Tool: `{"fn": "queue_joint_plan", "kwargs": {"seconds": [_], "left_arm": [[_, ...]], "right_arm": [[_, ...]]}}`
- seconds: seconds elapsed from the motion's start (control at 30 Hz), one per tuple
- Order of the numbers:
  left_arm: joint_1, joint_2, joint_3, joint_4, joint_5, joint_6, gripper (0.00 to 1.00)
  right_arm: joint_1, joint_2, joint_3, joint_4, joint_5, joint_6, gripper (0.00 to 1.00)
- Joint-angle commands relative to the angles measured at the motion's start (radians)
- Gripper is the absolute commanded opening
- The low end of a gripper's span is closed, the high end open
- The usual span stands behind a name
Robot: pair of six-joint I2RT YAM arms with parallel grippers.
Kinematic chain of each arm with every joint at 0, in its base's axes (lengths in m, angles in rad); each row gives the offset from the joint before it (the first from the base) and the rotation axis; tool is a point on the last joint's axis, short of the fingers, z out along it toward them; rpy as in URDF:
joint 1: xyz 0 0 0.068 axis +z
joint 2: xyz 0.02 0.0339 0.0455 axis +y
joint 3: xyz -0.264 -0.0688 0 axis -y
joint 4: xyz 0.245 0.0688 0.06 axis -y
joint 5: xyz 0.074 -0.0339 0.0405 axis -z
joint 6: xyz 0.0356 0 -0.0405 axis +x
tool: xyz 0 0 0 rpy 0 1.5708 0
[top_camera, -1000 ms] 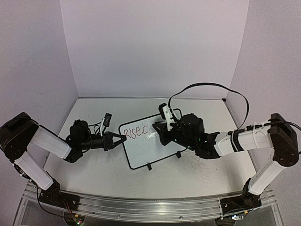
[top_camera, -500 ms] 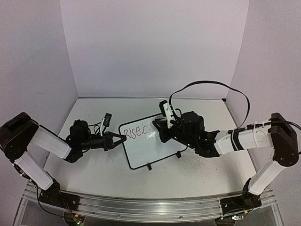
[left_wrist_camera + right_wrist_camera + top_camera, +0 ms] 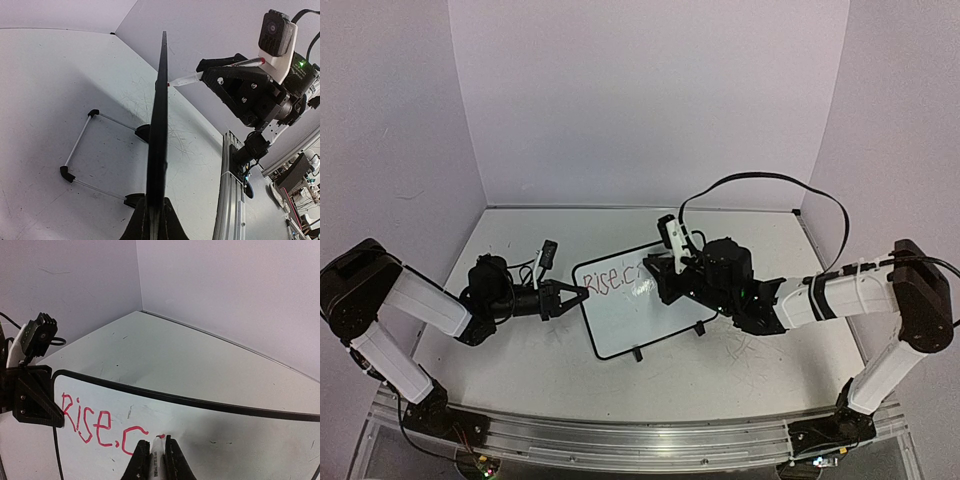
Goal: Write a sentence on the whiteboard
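1. The left gripper (image 3: 570, 296) was found closed on the left edge of the whiteboard (image 3: 640, 315). The board ran straight out from between its jaws and was propped on its wire stand (image 3: 80, 145).
2. Over the last second, no shift in that grip or in the board was observed.
3. The right gripper (image 3: 156, 452) was clamped on a red marker (image 3: 158, 462). The tip projected just ahead of the jaws and was pressed to the board face.
4. The sentence (image 3: 97, 425) was read as "Rise.c". It lay to the left of those jaws, with its last letter just beside the tip.
5. Compared with a second before, the right gripper had been carried very slightly leftward in the overhead view. A small red mark was seen right at the tip.
6. That mark was judged to be the start of the next letter, so the writing was taken to be under way. Only one word was done, and much bare board was left to the right of the jaws.
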Motion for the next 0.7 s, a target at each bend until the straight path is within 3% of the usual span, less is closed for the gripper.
{"fn": "queue_joint_plan", "kwargs": {"seconds": [0.0,0.67], "left_arm": [[-0.003,0.005,-0.002,0.006,-0.007,0.006,0.00],[-0.003,0.008,-0.002,0.006,-0.005,0.006,0.00]], "right_arm": [[-0.004,-0.008,-0.024,0.008,-0.001,0.021,0.00],[-0.003,-0.020,-0.062,0.003,0.038,0.048,0.00]]}}
